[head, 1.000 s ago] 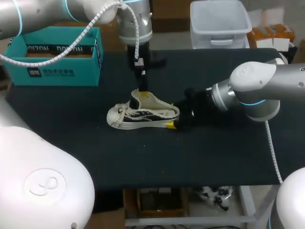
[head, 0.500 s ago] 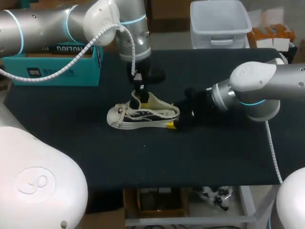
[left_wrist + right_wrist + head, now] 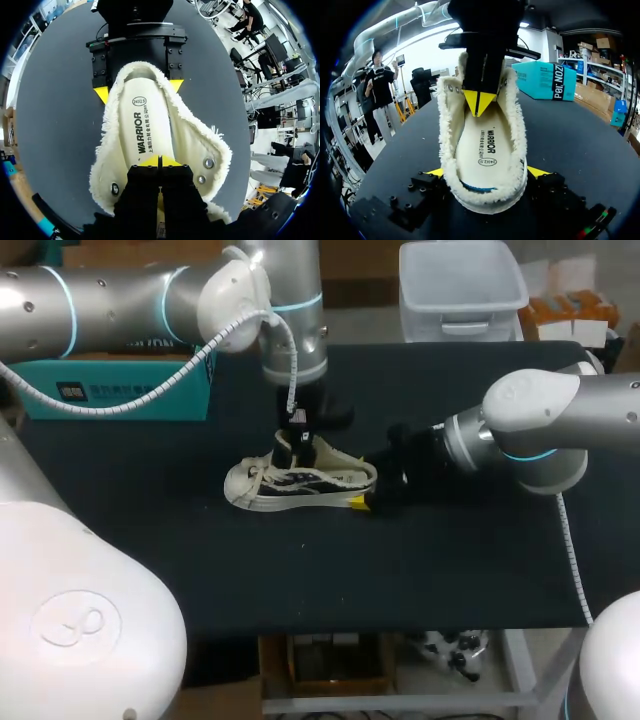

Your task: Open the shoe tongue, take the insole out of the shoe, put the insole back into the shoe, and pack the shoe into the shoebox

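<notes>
My left tool has dropped into the shoe, tips clenched together on the insole beneath; my right tool grasps the shoe by the heel; pushing harder could buckle the insole or skid the shoe loose.

Left claw atop shoe

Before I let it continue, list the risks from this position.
The left gripper is shut, tips together, over the insole, not visibly pinching it; a lift may come up empty. The right gripper clamps only the heel of the shoe; a hard pull could tilt it or slip it free.
</notes>
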`<control>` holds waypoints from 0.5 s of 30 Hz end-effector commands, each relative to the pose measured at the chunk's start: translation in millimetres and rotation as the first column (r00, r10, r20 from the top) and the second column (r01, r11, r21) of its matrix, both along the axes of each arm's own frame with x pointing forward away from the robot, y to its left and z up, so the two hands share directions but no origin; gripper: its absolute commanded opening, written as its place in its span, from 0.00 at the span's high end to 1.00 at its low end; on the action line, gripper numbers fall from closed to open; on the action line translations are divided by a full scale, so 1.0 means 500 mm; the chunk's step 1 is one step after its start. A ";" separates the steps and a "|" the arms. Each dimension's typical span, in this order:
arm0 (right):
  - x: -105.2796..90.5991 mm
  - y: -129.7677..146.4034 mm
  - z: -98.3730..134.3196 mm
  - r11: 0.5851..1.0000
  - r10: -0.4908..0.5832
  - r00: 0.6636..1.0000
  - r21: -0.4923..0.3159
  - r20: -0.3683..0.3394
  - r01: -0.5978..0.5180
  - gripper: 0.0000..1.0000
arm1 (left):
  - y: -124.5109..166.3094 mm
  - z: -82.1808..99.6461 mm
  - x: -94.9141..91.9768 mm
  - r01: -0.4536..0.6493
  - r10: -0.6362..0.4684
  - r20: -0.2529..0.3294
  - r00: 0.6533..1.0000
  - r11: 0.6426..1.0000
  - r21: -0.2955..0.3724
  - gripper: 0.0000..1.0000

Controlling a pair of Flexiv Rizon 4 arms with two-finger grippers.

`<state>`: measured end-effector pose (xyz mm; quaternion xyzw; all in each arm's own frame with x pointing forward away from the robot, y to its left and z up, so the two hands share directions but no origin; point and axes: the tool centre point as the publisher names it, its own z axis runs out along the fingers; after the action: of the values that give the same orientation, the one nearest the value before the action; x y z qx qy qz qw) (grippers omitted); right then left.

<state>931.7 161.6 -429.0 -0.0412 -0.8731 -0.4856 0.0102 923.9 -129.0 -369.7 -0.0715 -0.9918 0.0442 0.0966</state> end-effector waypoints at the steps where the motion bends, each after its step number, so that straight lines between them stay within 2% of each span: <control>1: -0.005 -0.001 -0.009 1.000 -0.001 1.000 0.004 0.003 0.001 1.00 | 0.002 -0.021 -0.019 0.008 -0.008 0.016 1.000 1.000 0.010 1.00; 8: -0.005 -0.001 -0.009 1.000 -0.001 1.000 0.004 0.003 0.001 1.00 | 0.008 -0.047 -0.032 0.007 -0.007 0.001 1.000 1.000 0.027 1.00; 15: -0.005 -0.001 -0.009 1.000 -0.001 1.000 0.004 0.003 0.001 1.00 | 0.020 -0.049 -0.048 0.014 -0.014 -0.007 1.000 0.999 0.040 1.00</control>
<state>931.6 161.9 -429.0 -0.0410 -0.8731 -0.4857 0.0103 903.8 -121.8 -392.7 -0.0762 -0.9914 0.0244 0.1033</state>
